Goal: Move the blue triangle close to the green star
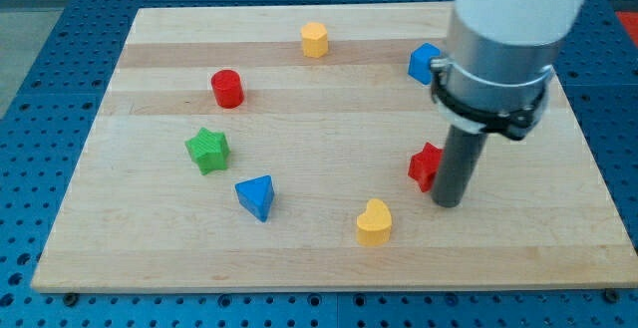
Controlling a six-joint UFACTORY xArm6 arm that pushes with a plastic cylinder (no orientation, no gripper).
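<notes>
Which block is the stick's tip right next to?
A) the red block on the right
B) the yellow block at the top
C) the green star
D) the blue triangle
A: my tip sits just to the view's right of the red block, which the rod partly hides, far from the green star, the blue triangle and the top yellow block.

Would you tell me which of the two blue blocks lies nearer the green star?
The blue triangle, just below-right of the green star; the other blue block sits far right, beside the arm.
</notes>
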